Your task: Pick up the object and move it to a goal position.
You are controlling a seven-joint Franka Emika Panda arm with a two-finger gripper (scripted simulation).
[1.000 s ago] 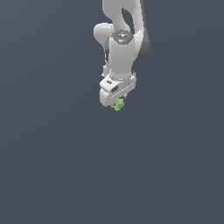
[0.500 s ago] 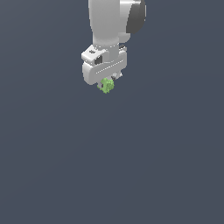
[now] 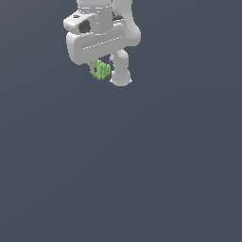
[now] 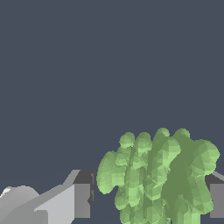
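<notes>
Wrist view: jaws clamp the lumpy, bright green object (image 4: pixel 159 177) between them.

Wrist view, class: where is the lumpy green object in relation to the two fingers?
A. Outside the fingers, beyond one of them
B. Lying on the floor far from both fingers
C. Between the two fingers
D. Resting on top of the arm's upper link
C: the green object sits in the gap between the two grey fingers, nearer one of them, and hangs just under the gripper in the exterior view.
</notes>
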